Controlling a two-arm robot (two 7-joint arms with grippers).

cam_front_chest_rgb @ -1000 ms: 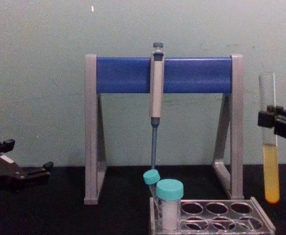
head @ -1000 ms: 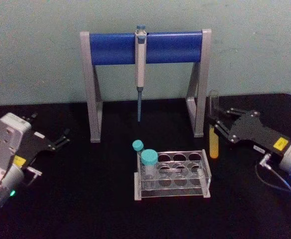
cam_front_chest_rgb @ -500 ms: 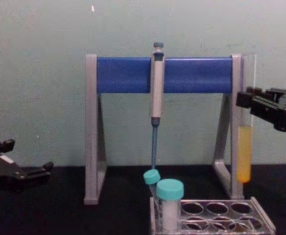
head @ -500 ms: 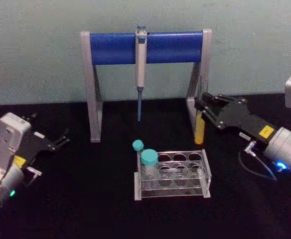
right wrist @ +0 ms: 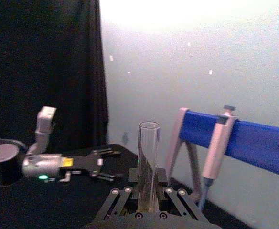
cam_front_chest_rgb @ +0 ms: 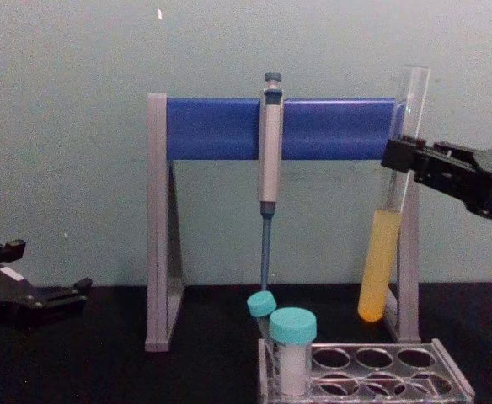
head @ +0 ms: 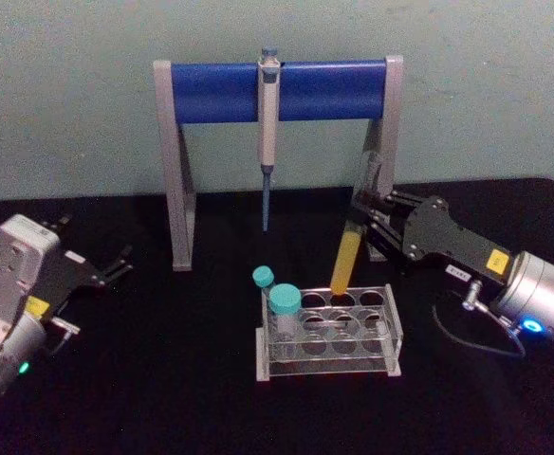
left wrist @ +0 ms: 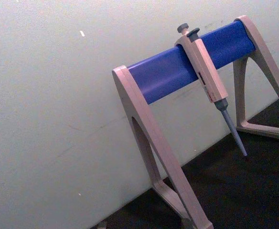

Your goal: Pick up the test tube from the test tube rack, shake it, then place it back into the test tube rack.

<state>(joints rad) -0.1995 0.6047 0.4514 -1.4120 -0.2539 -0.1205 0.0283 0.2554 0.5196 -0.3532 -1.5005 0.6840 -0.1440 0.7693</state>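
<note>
**Glass tube clamped in right pincer, tilted over the rack**

The long, thin clear glass test tube with yellow liquid in its lower part (head: 345, 258) is held clear of the black desk (head: 163, 379). It is tilted, with the round bottom down and to the left and the open mouth up. In the chest view the bottom hangs above the low clear plastic test tube rack (head: 392, 327), not yet in a hole.

The right pincer (head: 364, 216) is clenched on the bare glass above the liquid line. The left pincer (head: 118, 265) is released and parked at the near left, well apart.

Handling, as judged:
- The tube is expected to be light, stiff and brittle, so only moderate squeeze is warranted.
- Smooth glass is likely slippery, and slip along the pads is a risk during any shake.
- No cap is fitted, so spillage is possible if the tilt is increased.
- The upper bare glass is the sensible grip zone, since the lower part is left free to enter a hole.
- The tube is best brought upright before it is lowered, as a side load on the rim could crack it or shift the rack.
- The short teal-capped tubes (head: 284, 301) at the rack's left end should be kept clear of.
</note>
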